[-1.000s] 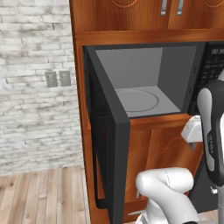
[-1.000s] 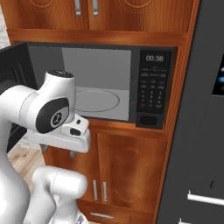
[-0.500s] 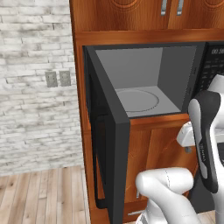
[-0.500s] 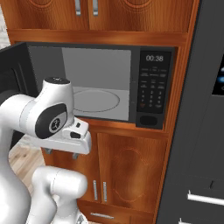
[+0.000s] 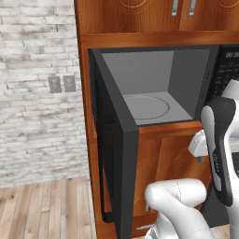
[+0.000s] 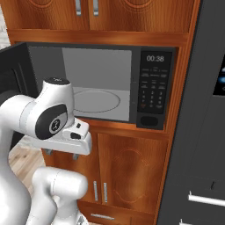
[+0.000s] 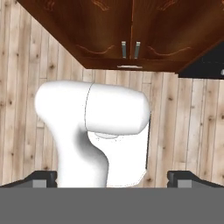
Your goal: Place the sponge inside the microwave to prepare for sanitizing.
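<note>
The gripper (image 7: 112,177) points down at the wooden floor (image 7: 188,131), jaws spread wide with nothing between them. At twelve o'clock, lower cabinet doors (image 7: 131,26). The microwave (image 6: 101,83) stands open, door (image 5: 114,154) swung left, turntable (image 5: 145,106) bare; I cannot tell where the sponge is.

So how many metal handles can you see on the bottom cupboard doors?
2. In the right base view, the left handle and the right handle stand upright side by side where the two lower cupboard doors meet. The arm may hide others.
</note>
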